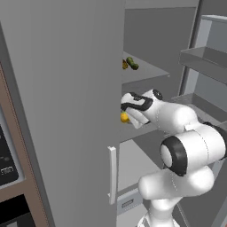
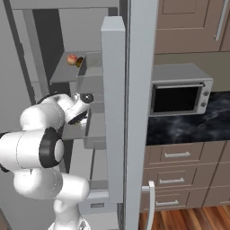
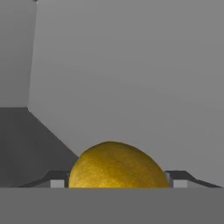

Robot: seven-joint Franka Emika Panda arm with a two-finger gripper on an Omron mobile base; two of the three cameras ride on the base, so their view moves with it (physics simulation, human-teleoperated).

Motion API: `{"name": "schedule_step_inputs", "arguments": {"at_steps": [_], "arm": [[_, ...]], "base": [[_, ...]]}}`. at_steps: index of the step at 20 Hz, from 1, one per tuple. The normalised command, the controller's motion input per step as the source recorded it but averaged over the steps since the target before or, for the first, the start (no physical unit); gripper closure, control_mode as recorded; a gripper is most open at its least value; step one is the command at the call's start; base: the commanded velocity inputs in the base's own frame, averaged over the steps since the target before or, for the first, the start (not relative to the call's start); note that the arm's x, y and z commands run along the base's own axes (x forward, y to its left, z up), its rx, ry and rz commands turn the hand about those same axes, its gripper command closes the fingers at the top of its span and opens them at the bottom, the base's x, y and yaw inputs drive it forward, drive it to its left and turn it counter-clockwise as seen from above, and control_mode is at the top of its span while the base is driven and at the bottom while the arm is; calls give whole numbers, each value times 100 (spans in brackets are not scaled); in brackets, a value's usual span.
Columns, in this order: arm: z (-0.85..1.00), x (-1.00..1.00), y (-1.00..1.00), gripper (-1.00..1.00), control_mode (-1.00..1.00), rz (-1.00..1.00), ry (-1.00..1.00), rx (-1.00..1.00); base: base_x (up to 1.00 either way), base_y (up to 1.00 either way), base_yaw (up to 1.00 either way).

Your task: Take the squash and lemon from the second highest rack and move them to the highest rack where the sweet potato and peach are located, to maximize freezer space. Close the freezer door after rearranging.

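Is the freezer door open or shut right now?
Open. The freezer door stands swung out with its inner bins showing, and the arm reaches past it onto the second highest rack toward the lemon.

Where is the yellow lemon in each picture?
Left base view: the lemon peeks out low on the second highest rack, under the white hand, at the cabinet's edge.
Right base view: hidden behind the arm.
Hand view: the lemon sits bottom centre, between the jaws.
Shared landmark: the gripper.
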Motion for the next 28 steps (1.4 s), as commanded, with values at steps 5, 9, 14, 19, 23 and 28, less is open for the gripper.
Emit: {"name": "schedule_step_inputs", "arguments": {"at_steps": [5, 9, 14, 19, 23, 28], "arm": [[59, -59, -1, 100, -100, -6, -13, 0], [65, -60, -1, 100, -100, -4, -21, 0], [73, -51, -7, 100, -100, 0, -12, 0], [78, -40, -2, 100, -100, -3, -2, -5], [74, -38, 0, 100, -100, -8, -5, -7], [65, -29, -8, 100, -100, -8, -12, -7]], "base": [[0, 0, 0], [0, 0, 0], [0, 0, 0], [0, 0, 0], [0, 0, 0], [0, 0, 0]]}}
